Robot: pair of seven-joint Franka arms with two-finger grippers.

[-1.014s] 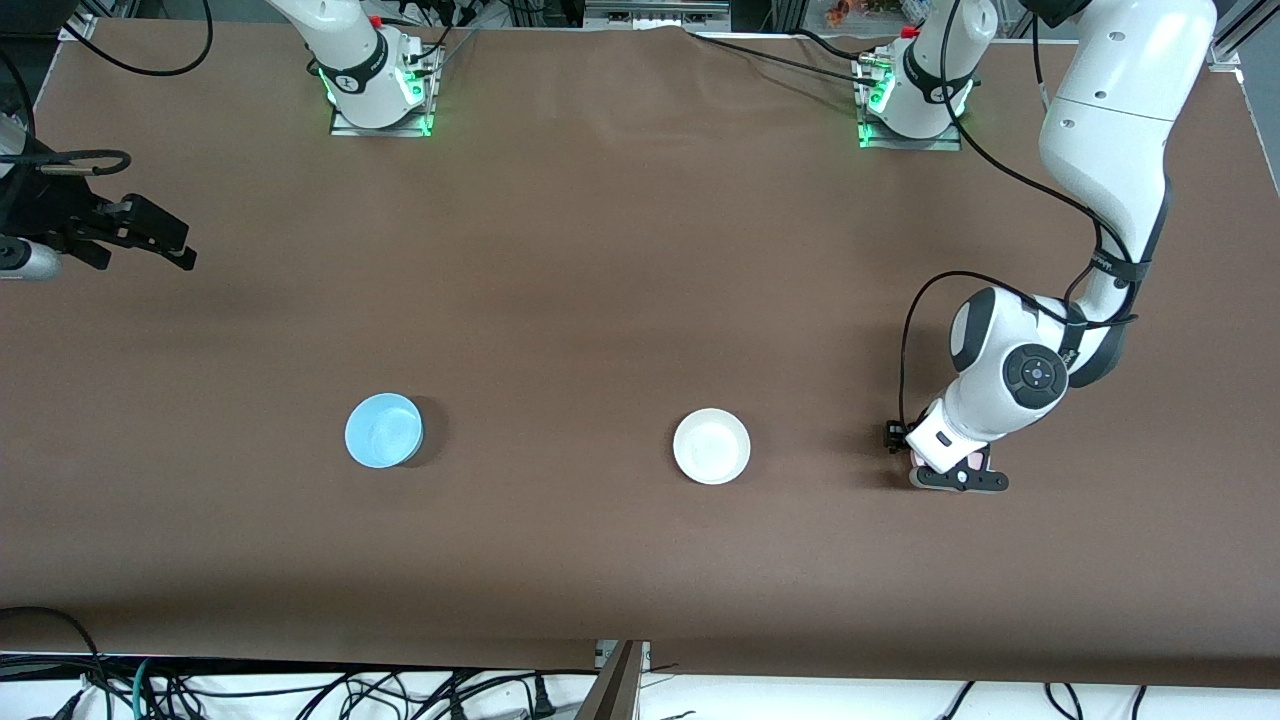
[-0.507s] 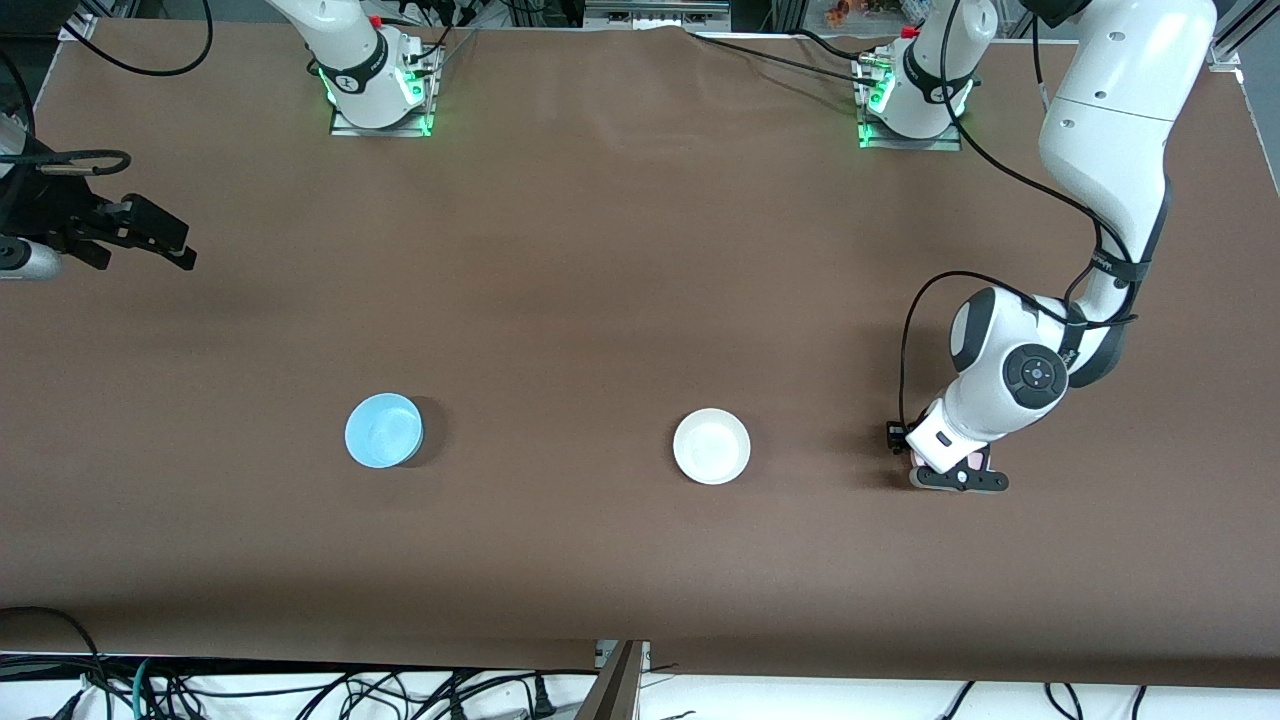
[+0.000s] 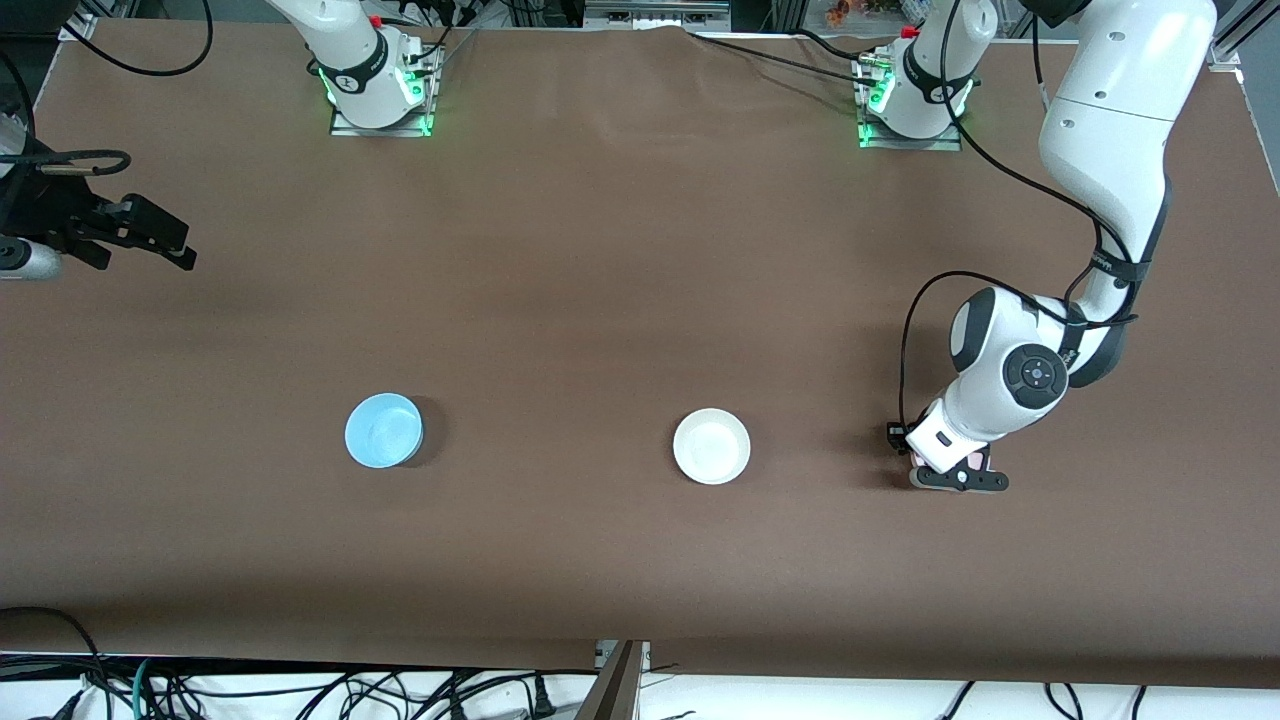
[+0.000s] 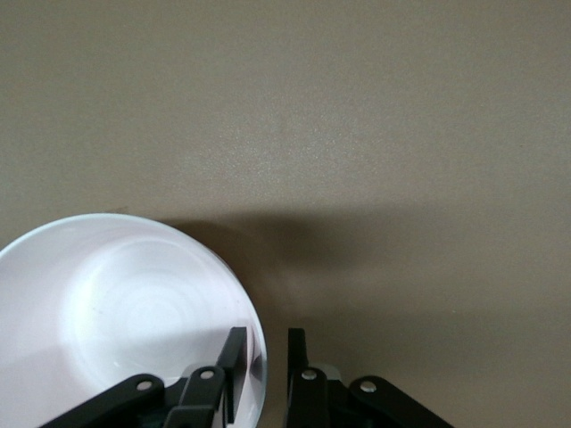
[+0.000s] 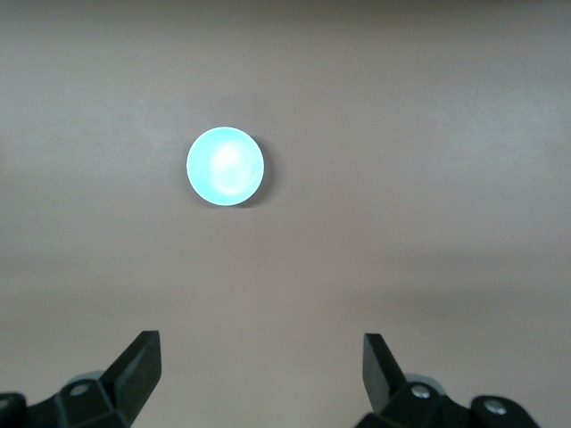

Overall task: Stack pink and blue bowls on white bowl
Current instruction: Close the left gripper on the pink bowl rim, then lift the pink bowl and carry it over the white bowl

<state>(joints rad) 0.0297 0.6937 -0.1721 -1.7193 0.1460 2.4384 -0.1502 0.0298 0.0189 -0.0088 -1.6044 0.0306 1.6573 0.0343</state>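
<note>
Nothing stacked yet. Left gripper (image 4: 261, 379) low at left arm's end of desk (image 3: 600, 280), jaws straddling pink bowl (image 4: 125, 312) rim, nearly clamped. White bowl (image 3: 711, 446) mid-desk, blue bowl (image 3: 383, 430) toward right arm's end. Right gripper (image 5: 259, 370) waits aloft, jaws wide apart.

Both arms (image 3: 1105, 120) have glossy white shells, dark joint bands, green-lit bases (image 3: 380, 95), black cables; finger material seemingly black plastic.

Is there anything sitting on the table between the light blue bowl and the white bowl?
No. In the front view only bare brown table lies between the small round light blue bowl and the glossy white bowl.
</note>
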